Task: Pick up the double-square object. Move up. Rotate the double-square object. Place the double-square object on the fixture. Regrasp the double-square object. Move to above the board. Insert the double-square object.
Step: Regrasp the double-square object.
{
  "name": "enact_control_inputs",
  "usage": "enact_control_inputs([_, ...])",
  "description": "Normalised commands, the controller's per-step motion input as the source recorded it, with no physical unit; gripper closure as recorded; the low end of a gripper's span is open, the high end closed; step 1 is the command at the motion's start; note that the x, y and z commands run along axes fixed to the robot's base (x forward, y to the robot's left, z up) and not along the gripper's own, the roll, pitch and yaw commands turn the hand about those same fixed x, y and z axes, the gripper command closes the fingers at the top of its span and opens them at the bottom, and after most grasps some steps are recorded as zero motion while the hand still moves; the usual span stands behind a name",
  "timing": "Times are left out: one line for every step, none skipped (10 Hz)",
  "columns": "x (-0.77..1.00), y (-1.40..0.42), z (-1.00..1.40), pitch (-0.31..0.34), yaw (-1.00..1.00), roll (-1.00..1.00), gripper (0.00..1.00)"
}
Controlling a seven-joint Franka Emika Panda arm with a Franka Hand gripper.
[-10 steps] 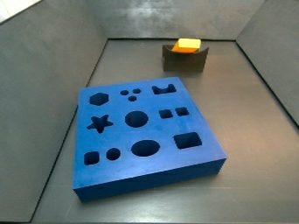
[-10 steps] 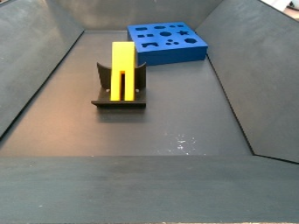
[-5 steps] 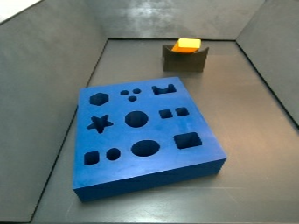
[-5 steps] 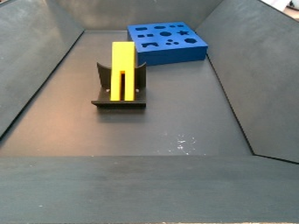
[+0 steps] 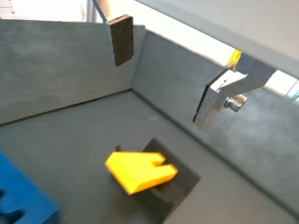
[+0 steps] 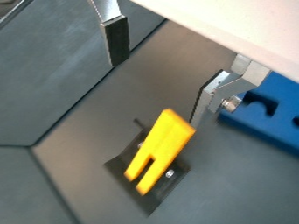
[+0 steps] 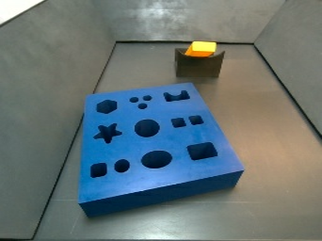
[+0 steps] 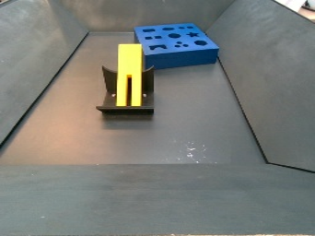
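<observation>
end effector (image 5: 176, 77) visible only in both wrist views, well above the floor, fingers spread wide, nothing between them; also at (image 6: 170, 68). silver finger plate with dark pad (image 5: 121, 39) on one side, other finger (image 5: 219, 94) apart from it; same pair in the other wrist picture (image 6: 114, 37), (image 6: 218, 94). not in either side view.

double-square object (image 8: 129, 74) leaning at a slant in the fixture (image 8: 125, 104), prongs and lengthwise slot facing the camera in a side view, yellow. seen end-on as an orange-yellow cap (image 7: 201, 48) atop the dark fixture (image 7: 199, 63) at the far end of the floor. in wrist views, sits below the open fingers, clear of them: (image 5: 139, 170) and (image 6: 158, 150), with fixture beneath (image 5: 176, 194), (image 6: 149, 201).

board (image 7: 153, 146) flat on the floor, blue, shaped holes up, well apart from the fixture; also at (image 8: 178, 44), (image 6: 271, 109), corner at (image 5: 21, 199).
</observation>
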Motion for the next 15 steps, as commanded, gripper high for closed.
enact_control_inputs([0.07,-0.03,0.00,0.085,0.03,1.00,0.00])
enact_control_inputs([0.08,-0.04,0.00,0.105,0.04,1.00,0.00])
enact_control_inputs([0.08,-0.04,0.00,0.121,0.05,1.00,0.00])
enact_control_inputs([0.10,-0.04,-0.01,0.165,0.08,1.00,0.00])
enact_control_inputs([0.10,-0.05,0.00,0.191,0.11,1.00,0.00])
enact_control_inputs([0.10,-0.05,-0.01,0.220,0.15,1.00,0.00])
enact_control_inputs([0.10,-0.05,-0.01,0.206,0.19,0.79,0.00])
enact_control_inputs([0.10,-0.05,-0.01,0.178,0.21,0.61,0.00])
enact_control_inputs([0.10,-0.05,-0.01,0.136,0.23,0.37,0.00])
enact_control_inputs([0.10,-0.04,0.00,0.100,0.23,0.25,0.00])
enact_control_inputs([0.09,-0.04,0.00,0.071,0.23,0.21,0.00])
enact_control_inputs([0.08,-0.05,-0.01,0.027,0.22,0.18,0.00])
enact_control_inputs([0.08,-0.05,-0.01,0.016,0.20,0.17,0.00])
enact_control_inputs([0.04,0.05,-1.00,0.021,0.26,0.15,0.00])
enact_control_inputs([0.04,0.05,-1.00,0.015,0.24,0.15,0.00])
